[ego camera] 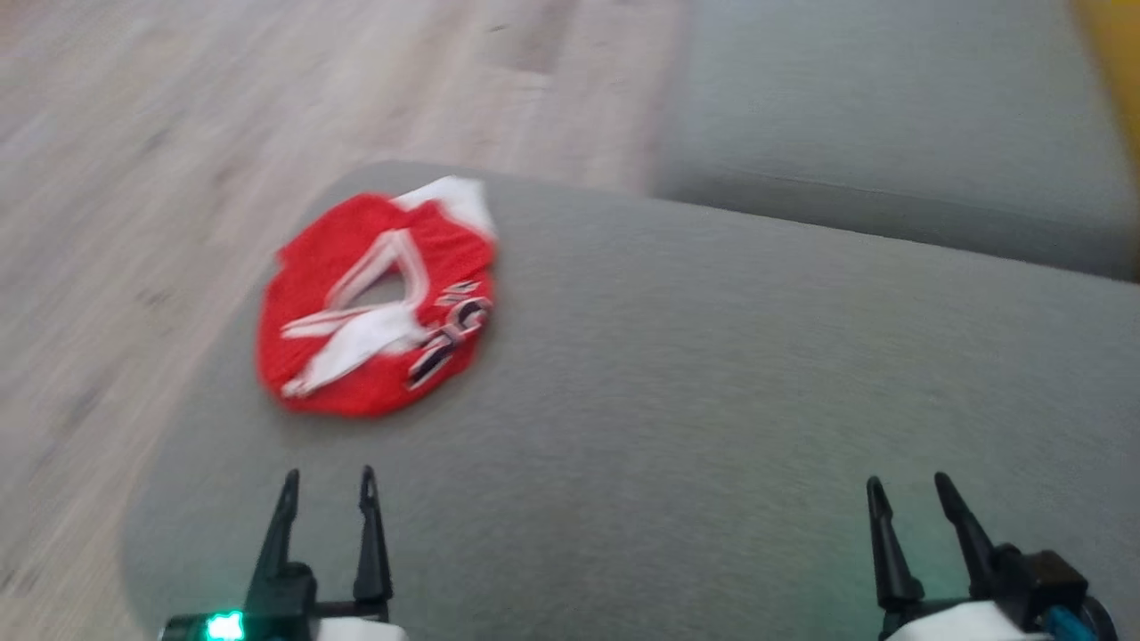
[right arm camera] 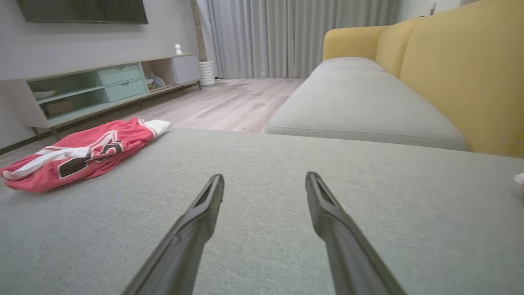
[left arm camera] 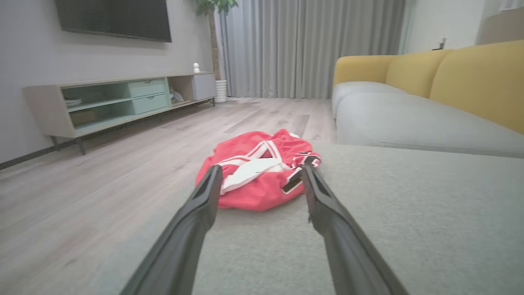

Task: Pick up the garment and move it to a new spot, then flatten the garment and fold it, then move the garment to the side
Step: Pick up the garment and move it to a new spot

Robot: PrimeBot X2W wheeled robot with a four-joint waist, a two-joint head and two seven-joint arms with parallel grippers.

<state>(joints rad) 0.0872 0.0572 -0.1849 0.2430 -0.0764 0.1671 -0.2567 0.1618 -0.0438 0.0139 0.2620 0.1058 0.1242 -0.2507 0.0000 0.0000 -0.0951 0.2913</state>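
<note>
We have barely begun: the jersey point(ego camera: 374, 307) lies crumpled near the left corner of the sofa seat point(ego camera: 712, 374). Our left claw point(ego camera: 327, 491) and right claw point(ego camera: 910, 497) both stand apart, empty, short of it; picking up, flattening, folding and moving aside all remain

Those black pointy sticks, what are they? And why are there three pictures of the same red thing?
The sticks are a robot's fingers. It has two arms, each ending in a two-finger gripper. One picture looks down from its head: the left gripper and the right gripper. The other two come from cameras on its wrists, looking along the fingers. The red thing is a crumpled red-and-white garment lying near the corner of a grey cushion; the left wrist picture sees it straight ahead. Both grippers are open, holding nothing.
</note>
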